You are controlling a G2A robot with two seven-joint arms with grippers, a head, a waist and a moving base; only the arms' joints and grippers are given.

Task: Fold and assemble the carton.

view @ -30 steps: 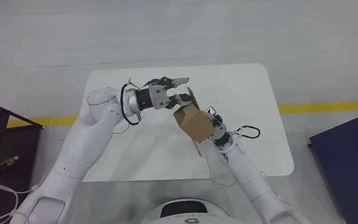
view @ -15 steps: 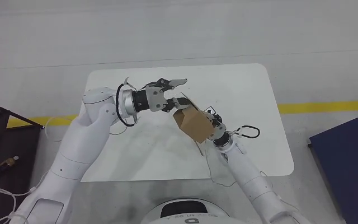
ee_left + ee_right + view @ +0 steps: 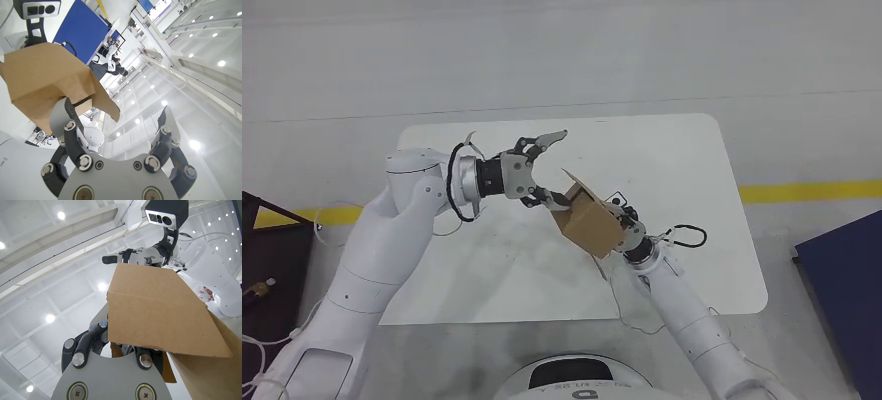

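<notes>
Cardboard hides my right gripper's [image 3: 626, 223] fingertips, clamped on the one carton [image 3: 589, 222]; my left gripper [image 3: 550, 168] gapes beside it, one finger touching a flap.

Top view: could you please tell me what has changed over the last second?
The open left hand drew back from the flap of the carton toward its own side; one finger touches it. The right hand kept its grip, and the carton held its place.
</notes>
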